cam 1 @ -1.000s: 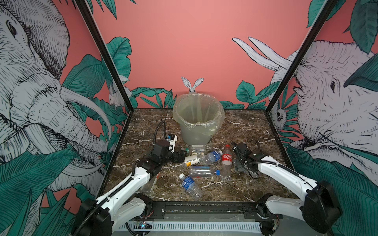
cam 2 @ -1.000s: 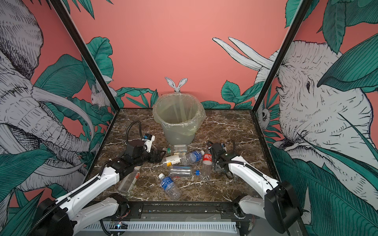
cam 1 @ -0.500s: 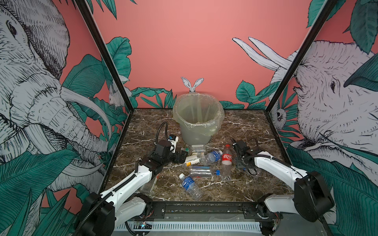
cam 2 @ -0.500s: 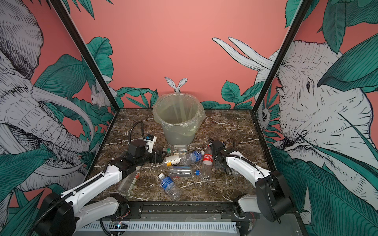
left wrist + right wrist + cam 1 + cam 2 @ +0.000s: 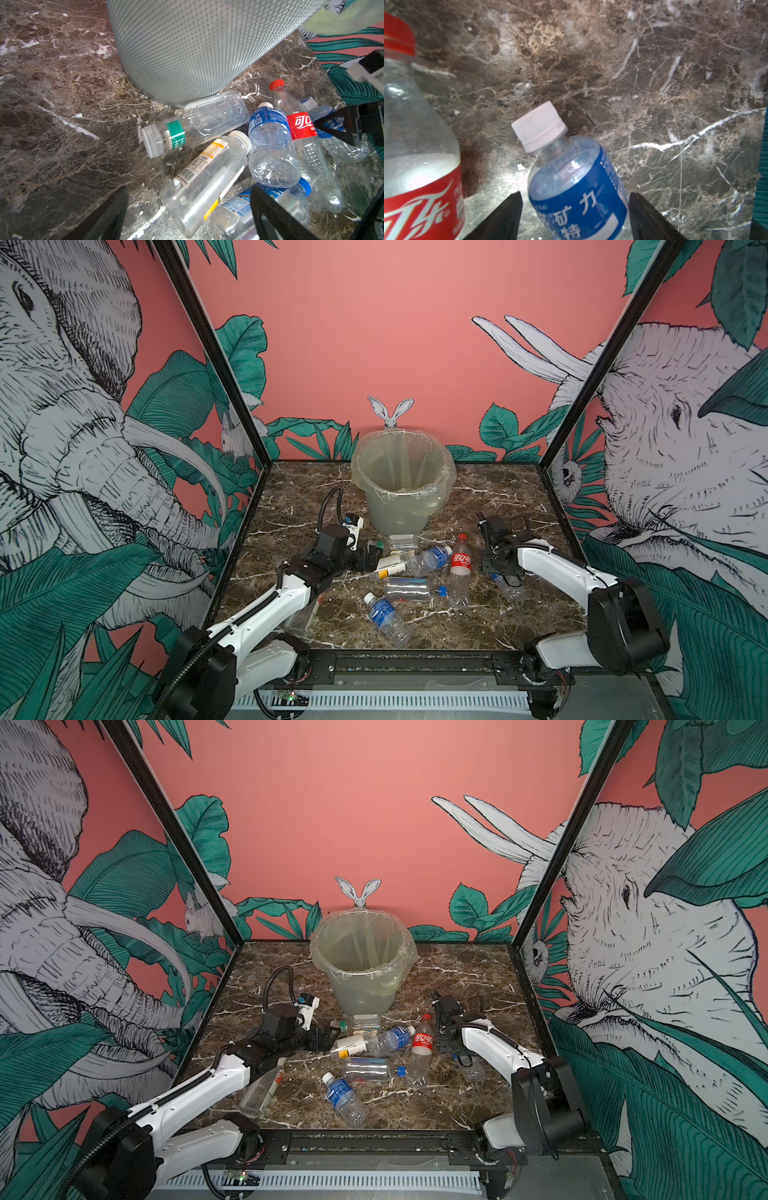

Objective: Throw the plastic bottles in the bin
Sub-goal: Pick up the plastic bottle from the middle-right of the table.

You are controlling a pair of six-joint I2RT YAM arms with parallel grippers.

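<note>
Bottles lie in a heap on the marble table [image 5: 519, 506], just near of the bin [image 5: 401, 485], which stands at the far middle. No bottle shows inside the bin yet.

The left gripper [image 5: 187, 216] is wide open and holds nothing. It points at the left side of the heap, with a yellow-label bottle [image 5: 204, 180] between its fingers. The right gripper [image 5: 574, 218] is low at the right side. Its fingers stand on both sides of a blue-label bottle [image 5: 577, 187], with gaps showing, so I think it does not have hold of it yet.

To do this step well, I think the right gripper should close on the fat middle of the blue-label bottle, not the neck. Squeeze softly, as thin plastic bends. Lift straight up so the red-label bottle [image 5: 415, 145] just to its left does not roll.

The red label has white Chinese letters and looks like Coca-Cola. The blue label shows 矿, 力 and 特. A green band [image 5: 176, 134] on the bottle by the bin has tiny writing I cannot read.
</note>
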